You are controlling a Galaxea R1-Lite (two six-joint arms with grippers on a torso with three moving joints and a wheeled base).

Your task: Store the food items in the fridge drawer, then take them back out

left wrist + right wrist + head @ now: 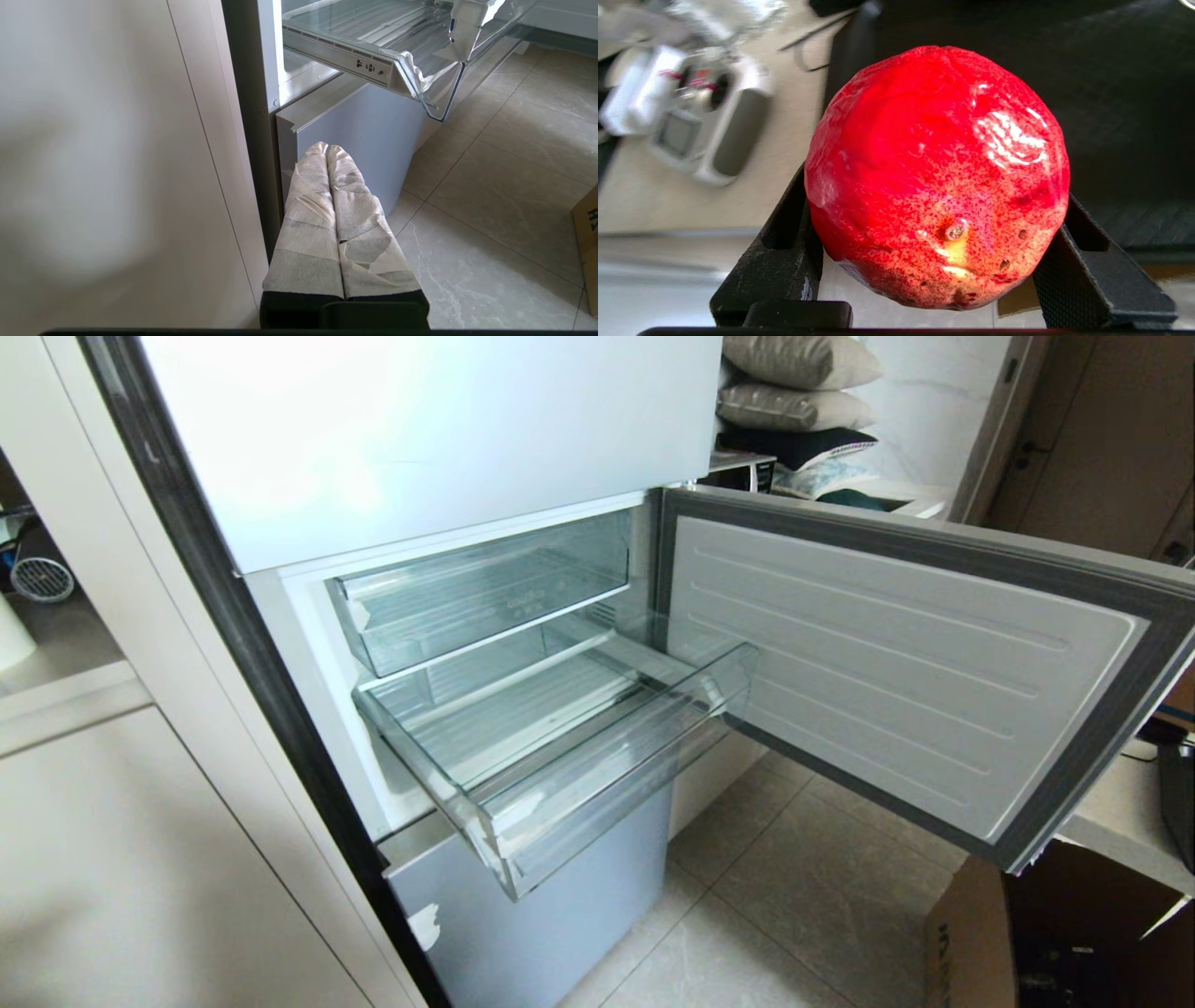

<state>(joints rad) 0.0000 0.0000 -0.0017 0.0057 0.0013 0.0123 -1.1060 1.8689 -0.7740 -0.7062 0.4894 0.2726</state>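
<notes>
- The right gripper (934, 261) had its black jaws spread wide around the red fruit (936, 177), one jaw pressed to each flank, so the fruit was held and sat between the fingers with its stem end turned toward the wrist camera.
- Behind the fruit lay a pale counter with a white device (691, 112) and a dark mat (1111, 116); the fruit appeared to be off that surface and in carriage, well apart from the fridge and outside the head view.
- The left gripper (328, 148) hung low beside the fridge's lower panel (364, 140), its padded fingers pressed together on nothing, seemingly parked.
- The drawer (560, 784) stood pulled out beneath the open compartment, its ribbed floor bare and no food in it, with the upper bin (485, 597) above and behind it.
- The door (896, 681) was swung wide to the right, over tiled floor and a cardboard box (1046, 933).
- Judged from this, the storing step was in hand: the fruit would do best brought in from above the front lip, clear of the door edge, lowered to the ribbed floor toward the middle, and released only once resting, since a round fruit could roll along the ribs.
- The grip looked firm; squeezing harder would risk bruising.
</notes>
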